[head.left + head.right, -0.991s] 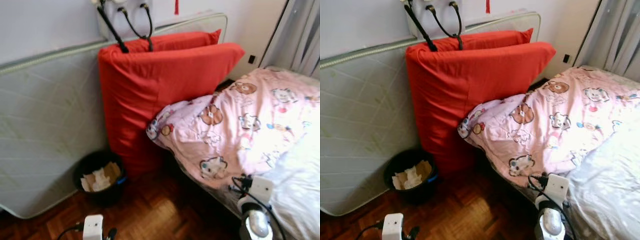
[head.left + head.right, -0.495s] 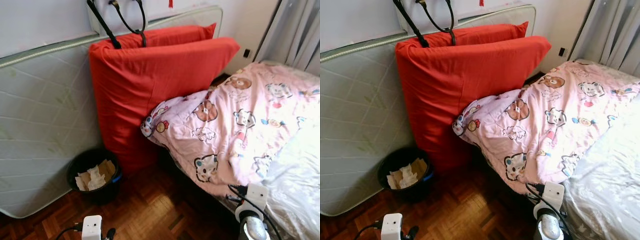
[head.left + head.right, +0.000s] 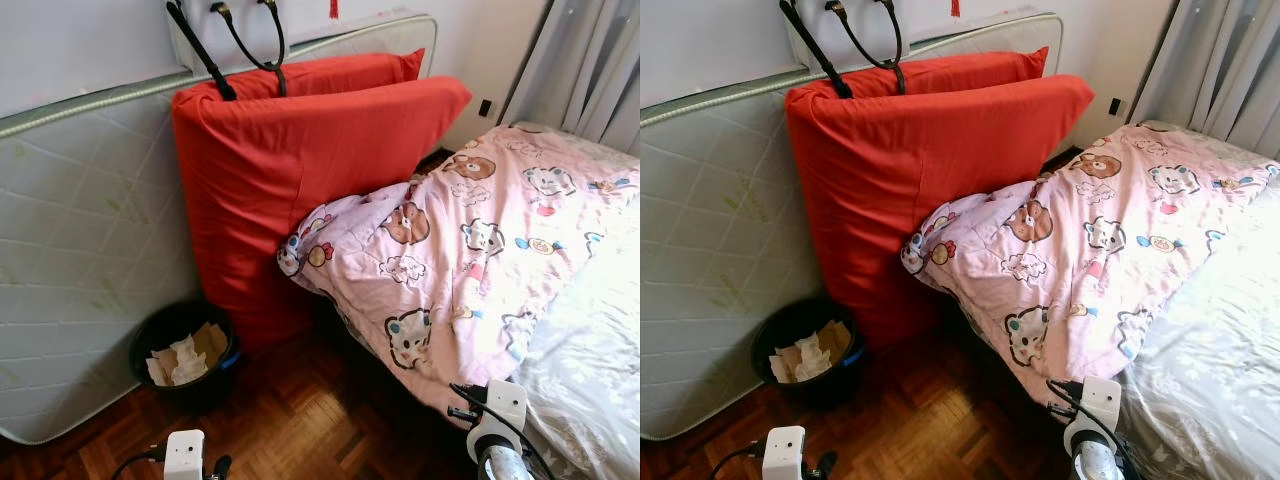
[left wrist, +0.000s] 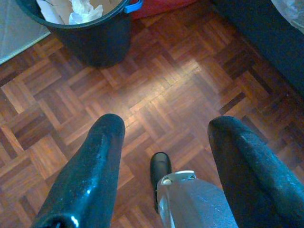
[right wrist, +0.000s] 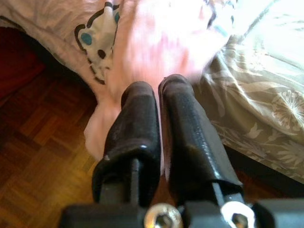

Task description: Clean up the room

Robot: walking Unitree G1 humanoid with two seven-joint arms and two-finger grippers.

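A pink cartoon-bear blanket (image 3: 450, 240) lies bunched across the bed, and its lower edge hangs over the bed's side. My right gripper (image 5: 157, 86) is at that hanging edge, fingers pressed together with pink fabric (image 5: 142, 42) pinched at the tips. In the eye view both wrists show, the right one by the bed's edge. My left gripper (image 4: 166, 128) hangs open and empty over the parquet floor (image 4: 180, 76). A black bin (image 3: 180, 345) holding crumpled paper stands a short way ahead of it.
A red-covered mattress (image 3: 310, 170) leans on a grey quilted mattress (image 3: 90, 220) against the wall, with black bag straps (image 3: 240, 45) above it. The bed's patterned sheet (image 3: 590, 370) is at the right, grey curtains (image 3: 590, 60) behind. Parquet lies between the bin (image 4: 95, 33) and the bed.
The whole view has shifted as the camera moved. My right wrist now sits lower in the picture, still at the blanket's hanging edge. The left wrist has stayed put.
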